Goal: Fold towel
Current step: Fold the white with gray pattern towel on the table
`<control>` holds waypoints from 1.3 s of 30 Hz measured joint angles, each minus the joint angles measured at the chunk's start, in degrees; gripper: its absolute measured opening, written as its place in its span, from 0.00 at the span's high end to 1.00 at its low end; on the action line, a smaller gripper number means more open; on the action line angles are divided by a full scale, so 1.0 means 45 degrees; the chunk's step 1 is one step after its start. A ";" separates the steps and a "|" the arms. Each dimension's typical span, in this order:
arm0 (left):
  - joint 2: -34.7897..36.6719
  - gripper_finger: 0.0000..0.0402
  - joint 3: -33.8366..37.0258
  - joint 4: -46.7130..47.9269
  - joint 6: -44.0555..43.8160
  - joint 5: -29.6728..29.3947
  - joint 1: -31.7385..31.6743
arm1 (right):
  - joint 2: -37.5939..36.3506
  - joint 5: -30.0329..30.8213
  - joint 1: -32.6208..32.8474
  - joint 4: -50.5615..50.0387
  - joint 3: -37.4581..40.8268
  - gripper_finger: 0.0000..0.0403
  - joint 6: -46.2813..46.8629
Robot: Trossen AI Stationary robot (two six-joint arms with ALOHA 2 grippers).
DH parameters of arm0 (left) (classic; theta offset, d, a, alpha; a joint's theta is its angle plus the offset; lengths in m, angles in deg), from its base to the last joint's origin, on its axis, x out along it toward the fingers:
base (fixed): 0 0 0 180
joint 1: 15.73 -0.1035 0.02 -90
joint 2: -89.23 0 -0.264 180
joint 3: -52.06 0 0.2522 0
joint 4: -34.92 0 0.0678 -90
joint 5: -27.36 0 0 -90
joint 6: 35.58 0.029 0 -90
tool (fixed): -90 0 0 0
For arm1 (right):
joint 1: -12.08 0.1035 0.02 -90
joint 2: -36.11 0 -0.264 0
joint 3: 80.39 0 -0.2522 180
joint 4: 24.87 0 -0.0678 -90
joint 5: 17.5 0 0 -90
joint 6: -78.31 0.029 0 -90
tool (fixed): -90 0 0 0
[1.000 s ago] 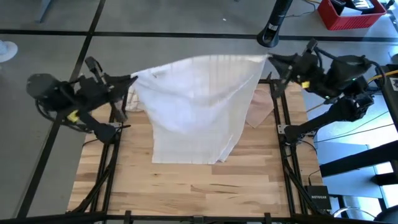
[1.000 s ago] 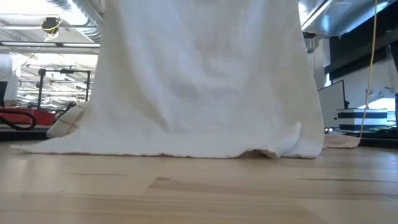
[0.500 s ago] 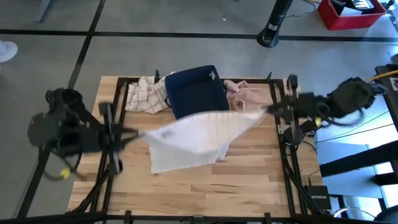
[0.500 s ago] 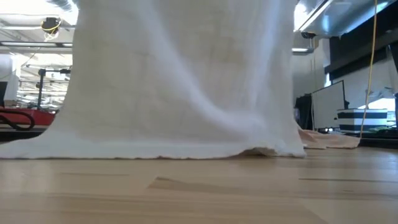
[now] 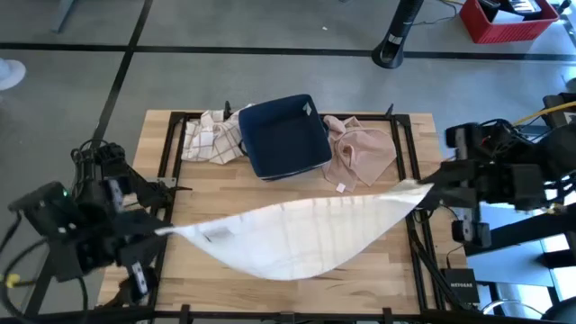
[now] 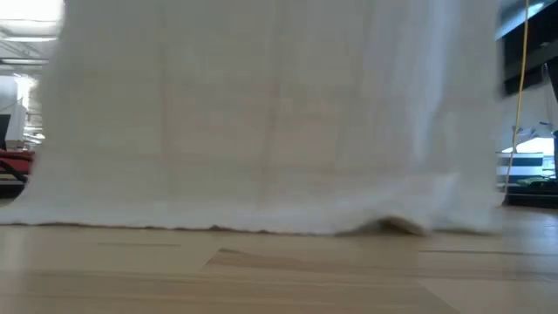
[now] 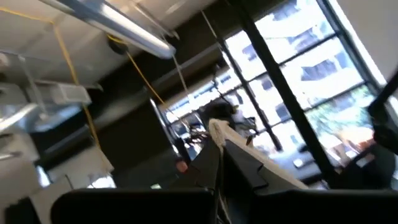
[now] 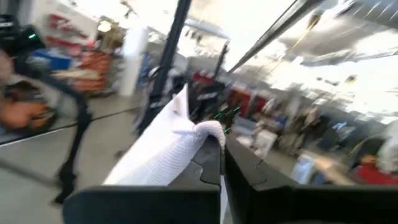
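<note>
A white towel hangs stretched between my two grippers over the near half of the table. Its top edge sags between them. In the low view its lower edge lies on the wooden table. My left gripper is shut on the towel's left top corner, near the table's left edge. My right gripper is shut on the right top corner, near the right edge. Both corners stand well above the table. My left gripper pinches the towel's left top corner between its two fingers; a small tip of cloth sticks out past them. The fingers come roughly level from the table's left. The towel hangs away from them, its lower edge on the table. My right gripper pinches the towel's right top corner between its two fingers, with a bunched tip of cloth showing past them. The fingers come roughly level from the table's right. The top edge runs fairly taut away from the hold.
At the table's far side stand a dark blue bin, a checked cloth to its left and a pink cloth to its right. Black frame rails run along both table sides.
Both grippers have swung from the table's far edge toward its near edge, carrying the towel's top corners with them. The top edge has moved toward the lower edge, which has stayed on the table. The bin and cloths behind are now uncovered.
</note>
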 joint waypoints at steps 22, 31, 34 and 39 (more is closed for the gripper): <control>0.2252 0.99 0.0625 -0.3010 0.3748 -0.1689 -0.2178 | -0.1464 0.5581 -0.3211 -0.7980 0.0005 0.98 0.4488; 0.2519 0.99 0.1932 -0.2977 0.3413 -0.2038 -0.3148 | -0.1508 0.4809 -0.5273 -1.3471 0.0841 0.98 0.9492; 0.2764 0.99 0.2223 -0.2990 0.3318 -0.2038 -0.3172 | -0.1526 0.4809 -0.5321 -1.3586 0.1257 0.98 0.9621; 0.2993 0.99 0.2220 -0.3132 0.2627 -0.2033 -0.3147 | -0.1554 0.4398 -0.5315 -1.2999 0.1277 0.98 0.9319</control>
